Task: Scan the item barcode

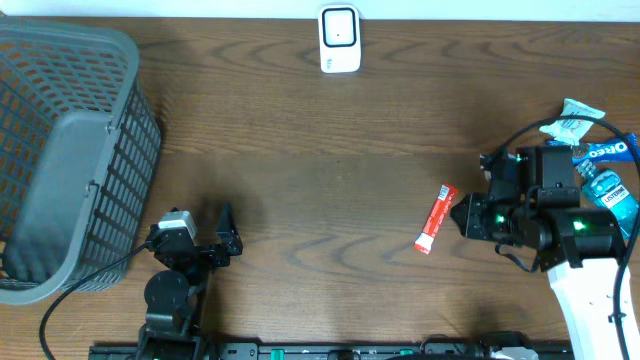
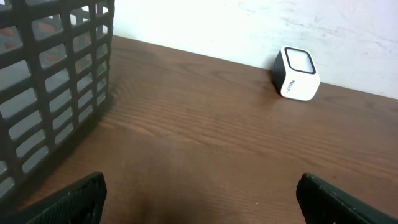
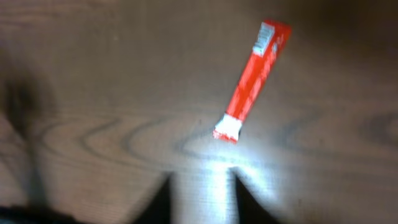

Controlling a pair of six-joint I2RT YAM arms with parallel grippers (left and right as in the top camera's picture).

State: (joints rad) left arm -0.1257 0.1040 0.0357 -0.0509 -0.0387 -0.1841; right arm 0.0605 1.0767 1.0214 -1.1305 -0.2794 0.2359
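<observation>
The item is a slim red stick packet point(image 1: 437, 218) with white ends, lying flat on the wooden table. In the right wrist view the packet point(image 3: 254, 79) lies diagonally just beyond my right gripper point(image 3: 200, 194), whose two dark fingertips stand apart with only lit table between them. From overhead, my right gripper point(image 1: 466, 216) sits right beside the packet, apart from it. The white barcode scanner point(image 1: 340, 38) stands at the far edge of the table, and the left wrist view also shows the scanner point(image 2: 297, 73). My left gripper point(image 1: 228, 236) rests open near the front left, holding nothing.
A grey plastic basket point(image 1: 70, 150) fills the left side, and its wall point(image 2: 50, 81) is close to my left gripper point(image 2: 199, 200). At the right edge lie a blue Oreo pack point(image 1: 610, 150), a Listerine bottle point(image 1: 612, 196) and a pale blue packet point(image 1: 576, 121).
</observation>
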